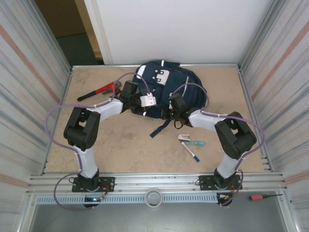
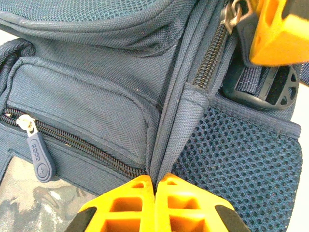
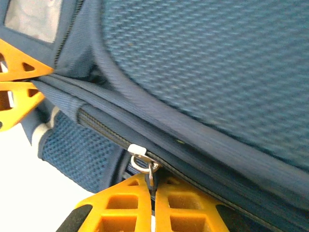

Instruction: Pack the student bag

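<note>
Tabletop (image 1: 120,140): left end effector (image 2: 154,181), right end effector (image 3: 152,186) both pinch student bag (image 1: 166,82).

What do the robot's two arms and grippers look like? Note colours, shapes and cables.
Left arm and right arm look alike: chunky black joint housings and white links. A lavender cable loops along each. Left gripper and right gripper have orange-yellow plastic fingers with hollow ribbed pockets and black edging.
</note>
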You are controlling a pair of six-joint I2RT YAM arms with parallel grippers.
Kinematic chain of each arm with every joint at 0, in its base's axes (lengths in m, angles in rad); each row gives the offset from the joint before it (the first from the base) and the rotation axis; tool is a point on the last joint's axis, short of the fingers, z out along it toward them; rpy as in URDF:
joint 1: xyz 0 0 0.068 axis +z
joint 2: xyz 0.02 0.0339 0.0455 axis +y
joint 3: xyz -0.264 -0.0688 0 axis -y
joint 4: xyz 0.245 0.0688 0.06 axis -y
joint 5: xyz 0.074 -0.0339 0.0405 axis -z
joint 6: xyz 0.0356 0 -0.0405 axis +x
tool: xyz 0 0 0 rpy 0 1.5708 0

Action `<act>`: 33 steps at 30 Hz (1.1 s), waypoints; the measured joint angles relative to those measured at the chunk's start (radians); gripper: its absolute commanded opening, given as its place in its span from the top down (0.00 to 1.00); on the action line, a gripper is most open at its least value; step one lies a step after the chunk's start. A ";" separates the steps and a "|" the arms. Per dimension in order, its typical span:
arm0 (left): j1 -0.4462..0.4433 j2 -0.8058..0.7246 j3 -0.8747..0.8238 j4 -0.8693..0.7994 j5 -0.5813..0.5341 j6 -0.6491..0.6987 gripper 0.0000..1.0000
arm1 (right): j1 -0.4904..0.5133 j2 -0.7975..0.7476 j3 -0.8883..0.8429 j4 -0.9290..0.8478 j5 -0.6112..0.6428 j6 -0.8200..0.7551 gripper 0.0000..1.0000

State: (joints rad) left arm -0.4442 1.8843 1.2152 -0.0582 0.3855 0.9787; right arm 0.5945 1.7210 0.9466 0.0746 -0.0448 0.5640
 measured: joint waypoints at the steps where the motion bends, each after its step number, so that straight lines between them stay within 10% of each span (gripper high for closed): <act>1: 0.000 0.000 0.000 0.000 0.000 0.001 1.00 | -0.010 -0.010 -0.011 -0.003 0.000 -0.002 1.00; 16: 0.004 0.000 -0.001 0.005 0.001 0.016 1.00 | -0.149 -0.134 -0.141 -0.023 -0.119 -0.129 1.00; 26: 0.006 0.000 -0.001 0.003 0.007 0.016 1.00 | -0.163 -0.100 -0.141 0.050 -0.194 -0.169 0.82; 33: 0.006 0.000 -0.001 0.003 0.007 0.016 1.00 | -0.156 -0.092 -0.142 0.077 -0.182 -0.181 0.91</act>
State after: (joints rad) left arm -0.4377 1.8843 1.2140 -0.0547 0.3927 0.9943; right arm 0.4381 1.6287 0.8051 0.1513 -0.2272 0.3828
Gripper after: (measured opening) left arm 0.048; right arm 0.128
